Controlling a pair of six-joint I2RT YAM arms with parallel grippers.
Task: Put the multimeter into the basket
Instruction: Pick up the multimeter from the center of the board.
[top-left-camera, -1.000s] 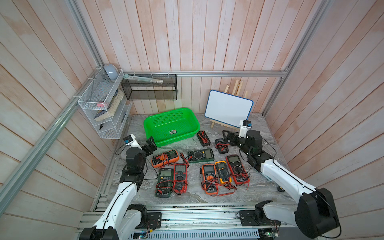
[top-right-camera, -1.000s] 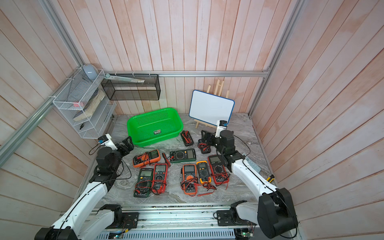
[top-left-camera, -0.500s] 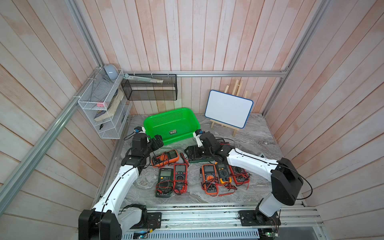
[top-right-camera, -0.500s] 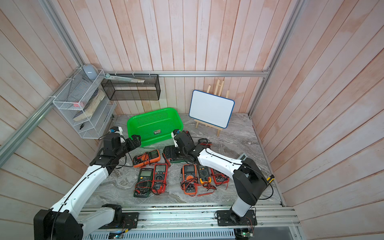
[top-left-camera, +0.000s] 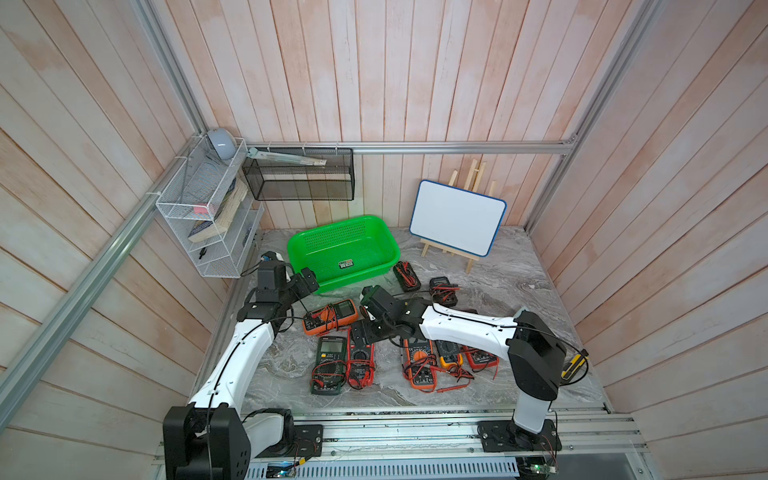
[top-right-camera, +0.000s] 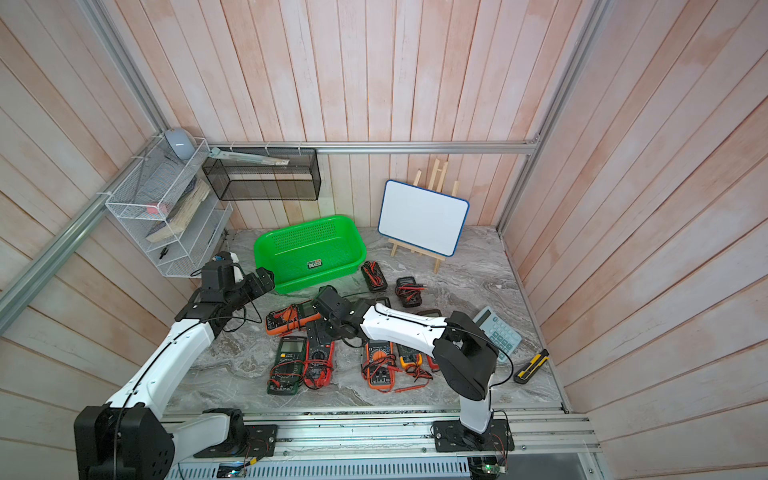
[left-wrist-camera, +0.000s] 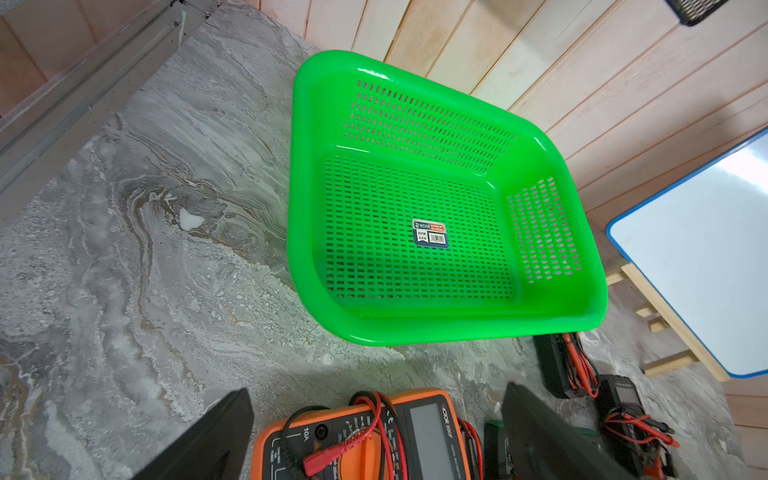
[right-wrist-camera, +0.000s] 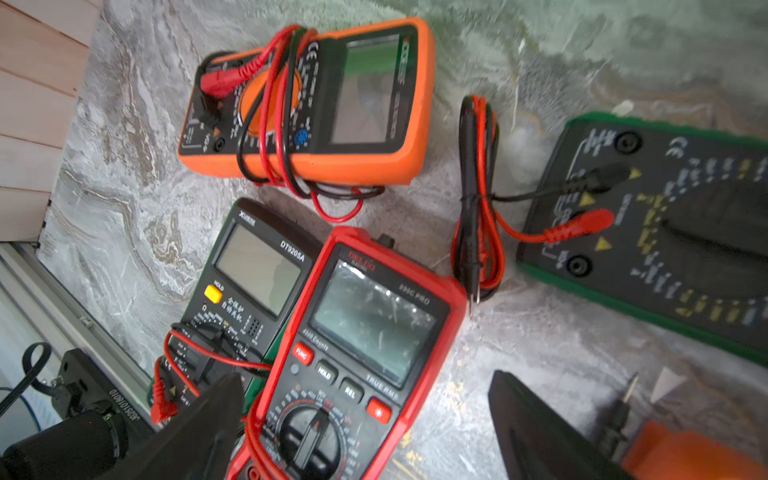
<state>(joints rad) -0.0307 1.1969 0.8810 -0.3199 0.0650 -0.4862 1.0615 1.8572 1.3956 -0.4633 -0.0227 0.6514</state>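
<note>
**Both jaws spread wide over multimeters lying short of the basket**

Nearest the robot, well short of the basket (top-left-camera: 332, 237), a row of multimeters lies flat on the desk (top-left-camera: 498, 282). A dark green multimeter (top-left-camera: 328, 363) sits just beside a red multimeter (top-left-camera: 360, 361), and more cases lie partly under the right arm (top-left-camera: 465, 328). The right jaws hang over the red multimeter's screen end. The right wrist view shows their state best: the black fingers (right-wrist-camera: 540, 436) stand far apart on either side of the red case and grip nothing. That view also reads "DT9205A" on the dark green one. It shows a green-edged multimeter (right-wrist-camera: 665, 228) that the arm mostly covers in both top views. A calculator (top-right-camera: 498, 332) shows in a top view only, far to the basket's right.

Closer to the basket, an orange multimeter (top-left-camera: 330, 318) lies sideways with its leads wound round it. The left jaws hover between it and the basket's near left corner. In the left wrist view their fingers (left-wrist-camera: 208, 440) are spread wide and hold nothing.

A black multimeter (top-left-camera: 406, 276) lies just off the basket's near right corner. Every multimeter is outside the basket. The left wrist view shows the basket's perforated floor and label sticker (left-wrist-camera: 430, 232) in full.

Beyond the basket's right side, a whiteboard (top-left-camera: 457, 218) leans on an easel.
</note>
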